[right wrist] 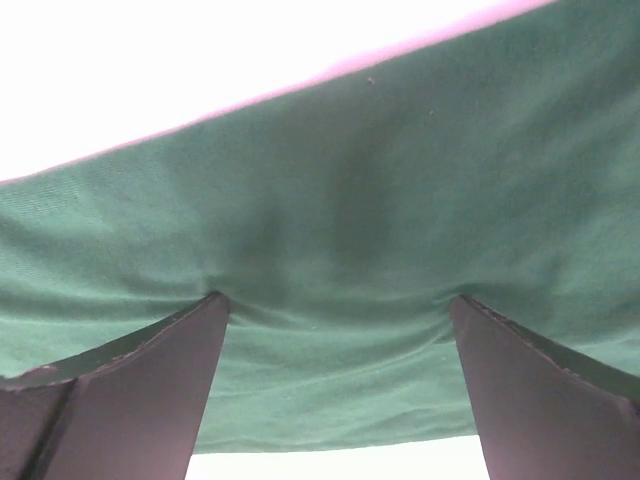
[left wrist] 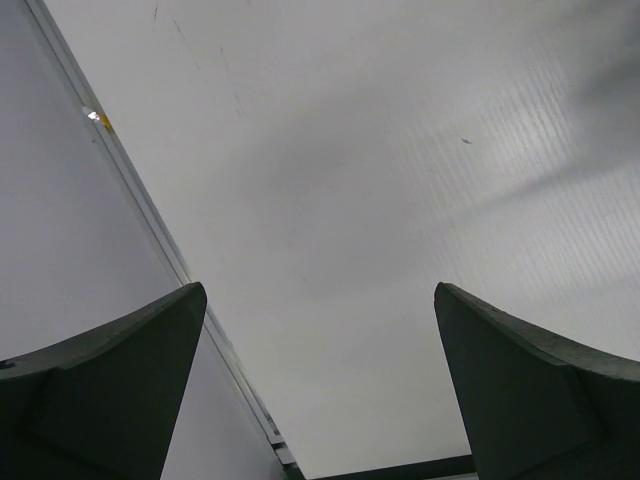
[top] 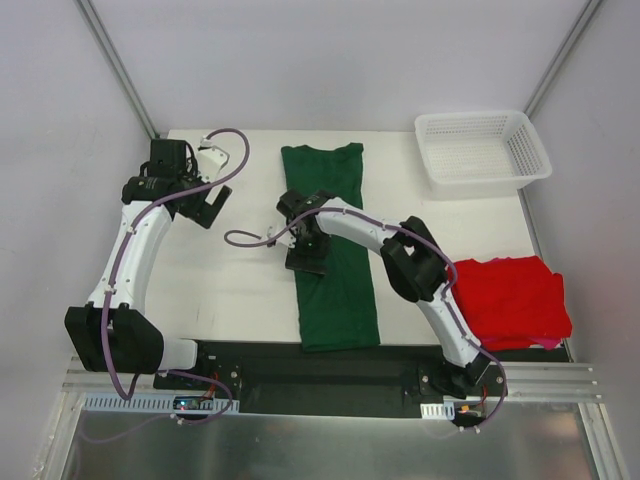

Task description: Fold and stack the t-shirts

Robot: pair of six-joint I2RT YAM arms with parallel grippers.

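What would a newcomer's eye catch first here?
A dark green t-shirt lies as a long strip down the middle of the table, with the right gripper, jaws open, over its left edge. A bright red t-shirt sits folded at the near right, a white basket in the far right corner.

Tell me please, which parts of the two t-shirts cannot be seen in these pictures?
Top view: the right gripper hides part of the green t-shirt.
Top view: the right arm covers the red t-shirt's left edge.
Right wrist view: the frame cuts off the green t-shirt's ends.
Left wrist view: no t-shirt shows.
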